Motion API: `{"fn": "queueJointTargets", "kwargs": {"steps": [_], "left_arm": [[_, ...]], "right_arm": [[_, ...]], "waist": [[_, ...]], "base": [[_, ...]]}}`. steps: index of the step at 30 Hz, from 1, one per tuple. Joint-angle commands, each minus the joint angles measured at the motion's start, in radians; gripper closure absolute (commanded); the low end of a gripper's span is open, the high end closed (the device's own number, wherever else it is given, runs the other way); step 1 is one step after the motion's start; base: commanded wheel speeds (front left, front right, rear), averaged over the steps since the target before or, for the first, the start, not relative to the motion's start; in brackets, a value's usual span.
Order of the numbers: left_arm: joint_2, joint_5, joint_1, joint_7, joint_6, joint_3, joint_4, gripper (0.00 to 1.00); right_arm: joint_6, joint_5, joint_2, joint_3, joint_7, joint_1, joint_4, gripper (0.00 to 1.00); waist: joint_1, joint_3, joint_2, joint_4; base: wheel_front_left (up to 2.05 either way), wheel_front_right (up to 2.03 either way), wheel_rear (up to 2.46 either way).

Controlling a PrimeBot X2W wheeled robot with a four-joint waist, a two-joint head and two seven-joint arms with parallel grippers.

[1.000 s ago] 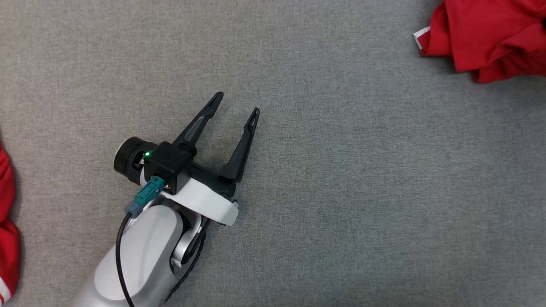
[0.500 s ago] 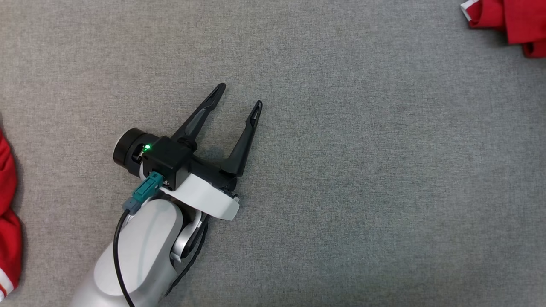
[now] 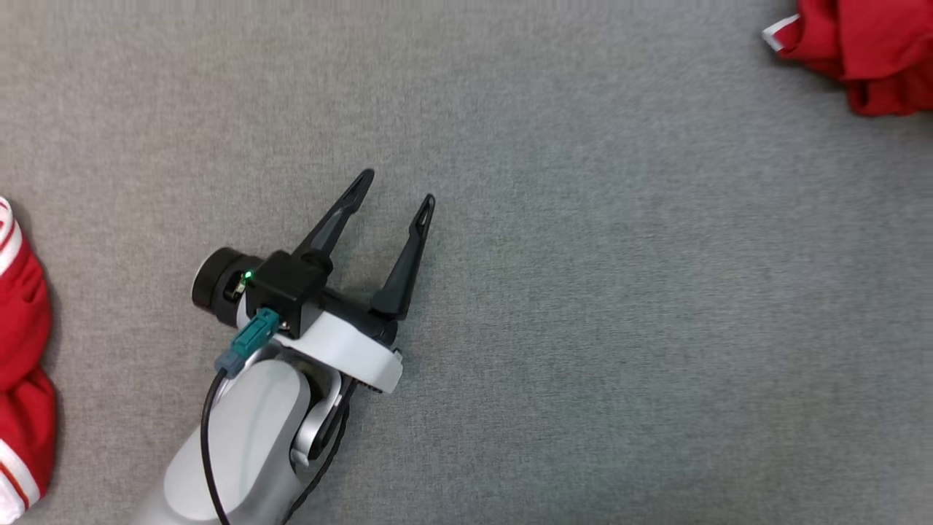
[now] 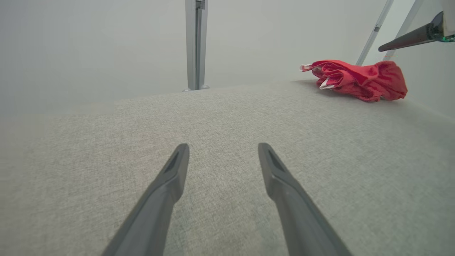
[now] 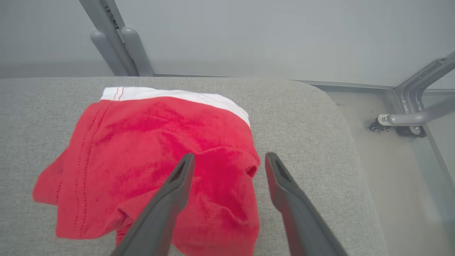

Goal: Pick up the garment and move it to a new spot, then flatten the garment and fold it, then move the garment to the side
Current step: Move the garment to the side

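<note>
Low on the near left of the grey padded surface (image 3: 619, 292), we find the left gripper (image 3: 396, 187) with its two dark fingers spread apart and nothing between them, pointing toward the far right. From its own wrist camera we see the same parted fingers over bare grey fabric, and that lower angle adds what the head view lacks: an upright metal post (image 4: 195, 42) beyond the far edge, a pale wall behind it, and the red garment (image 4: 355, 78) as a crumpled heap at the far right, well apart from this gripper. Just above that heap, one dark finger (image 4: 408, 38) of the other arm pokes in from the right. From the head camera we catch only part of the red garment, cut off by the far right corner, with a white band showing at its left end. The right wrist camera gives us the close look. There the right gripper (image 5: 229, 156) has its fingers wide apart and holds nothing, poised over the near right part of the garment; we cannot tell whether the tips touch the cloth. The white waistband lies along the garment's far side, and past the rounded edge of the surface we see the floor (image 5: 391, 199) and a metal frame with a caster (image 5: 408, 121). At the near left edge, the head camera also shows us a second red cloth (image 3: 22, 350) with white trim.
</note>
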Motion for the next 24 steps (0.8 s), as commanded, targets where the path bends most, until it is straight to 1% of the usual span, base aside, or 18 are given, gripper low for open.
{"fn": "queueJointTargets", "kwargs": {"steps": [1,6,9,13,17,22,24], "left_arm": [[0.008,-0.003,0.008,0.000,-0.006,0.006,0.002,0.00],[0.021,-0.015,0.051,0.000,-0.003,0.022,0.013,0.00],[0.031,-0.027,0.078,0.000,0.001,0.033,0.016,0.00],[0.044,-0.040,0.118,0.000,0.013,0.053,0.007,0.00],[0.056,-0.057,0.170,0.000,0.030,0.090,-0.012,0.00],[0.066,-0.070,0.232,0.000,0.042,0.124,-0.027,0.00],[0.066,-0.071,0.245,0.000,0.046,0.129,-0.030,0.00]], "right_arm": [[0.000,-0.010,0.002,0.008,-0.016,-0.006,0.013,0.00],[0.000,-0.028,0.047,0.037,-0.092,-0.003,0.026,0.00],[0.000,-0.009,0.077,0.048,-0.134,0.020,-0.005,0.00],[0.000,0.013,0.091,0.072,-0.187,0.055,-0.061,0.00],[0.000,0.054,0.083,0.074,-0.260,0.137,-0.148,0.00],[0.000,0.075,0.061,0.034,-0.359,0.266,-0.231,0.00],[0.000,0.076,0.058,0.023,-0.380,0.295,-0.247,0.00]], "waist": [[0.0000,-0.048,0.0000,-0.019],[0.0000,-0.150,0.0000,-0.048],[0.0000,-0.208,0.0000,-0.065],[0.0000,-0.277,0.0000,-0.076],[0.0000,-0.348,0.0000,-0.074],[0.0000,-0.407,0.0000,-0.058],[0.0000,-0.418,0.0000,-0.054]], "base": [[0.00,0.00,0.00],[0.00,0.00,0.00],[0.00,0.00,0.00],[0.00,0.00,0.00],[0.00,0.00,0.00],[0.00,0.00,0.00],[0.00,0.00,0.00]]}}
